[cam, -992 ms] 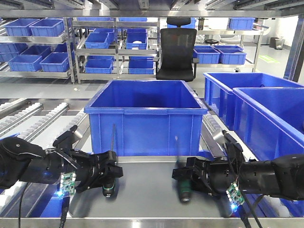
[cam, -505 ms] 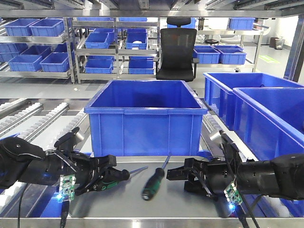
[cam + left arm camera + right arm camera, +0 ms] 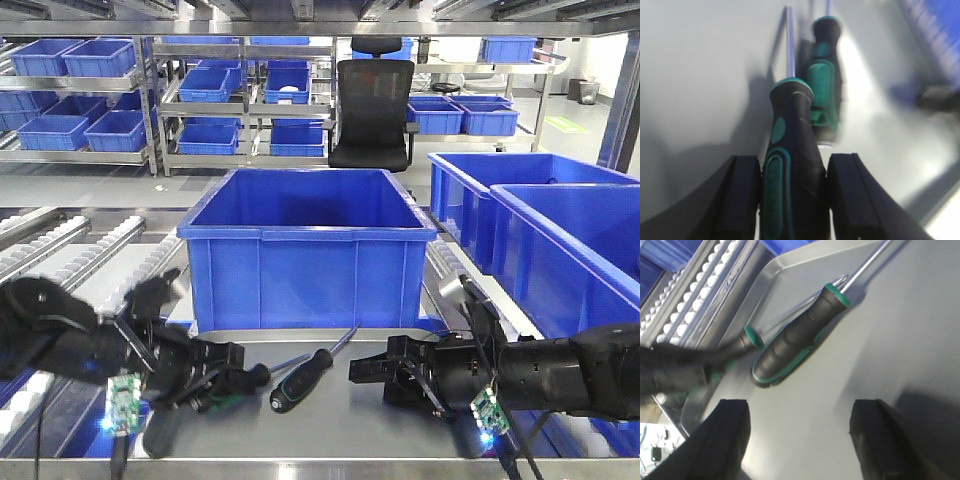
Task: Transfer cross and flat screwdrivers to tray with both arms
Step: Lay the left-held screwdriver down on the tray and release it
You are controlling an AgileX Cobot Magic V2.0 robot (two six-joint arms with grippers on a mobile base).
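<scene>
The right gripper (image 3: 372,368) is spread empty, its black-and-green screwdriver (image 3: 300,378) dropped onto the grey metal tray (image 3: 330,430), while the left gripper (image 3: 235,381) still straddles its screwdriver (image 3: 792,165), release unclear.

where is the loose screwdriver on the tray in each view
Front view: loose screwdriver lies low centre on the tray, between the two grippers.
Left wrist view: upper centre, blurred, just beyond the held screwdriver.
Right wrist view: centre, handle down-left, shaft up-right.
Shared landmark: the grey tray floor under it.
</scene>
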